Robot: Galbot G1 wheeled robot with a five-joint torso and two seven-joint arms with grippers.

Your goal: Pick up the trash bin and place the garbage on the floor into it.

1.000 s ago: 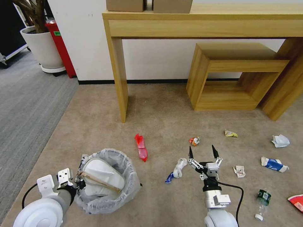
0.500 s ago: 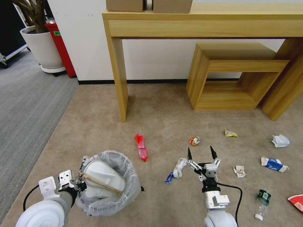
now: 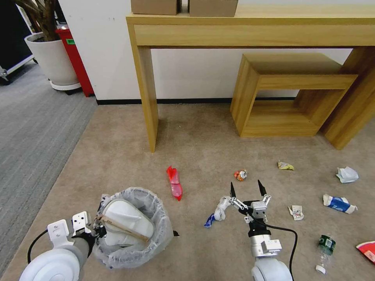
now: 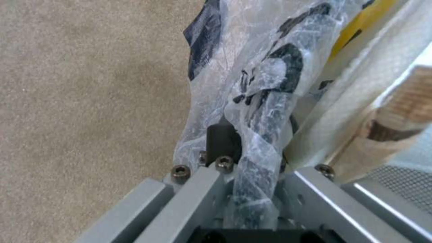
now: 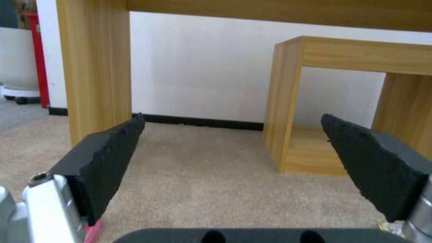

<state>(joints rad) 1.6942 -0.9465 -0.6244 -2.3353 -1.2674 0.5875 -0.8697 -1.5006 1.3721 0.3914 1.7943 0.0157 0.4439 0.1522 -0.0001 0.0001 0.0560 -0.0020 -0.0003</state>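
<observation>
Here beige floor (image 3: 203, 132) meets white wall (image 3: 187, 78).

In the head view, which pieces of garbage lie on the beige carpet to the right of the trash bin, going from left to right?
Red wrapper → white and blue twisted wrapper → small red crumpled ball → yellow wrapper → small white packet → clear bottle with green label → blue-white carton → crumpled white paper → red piece at the edge.
</observation>
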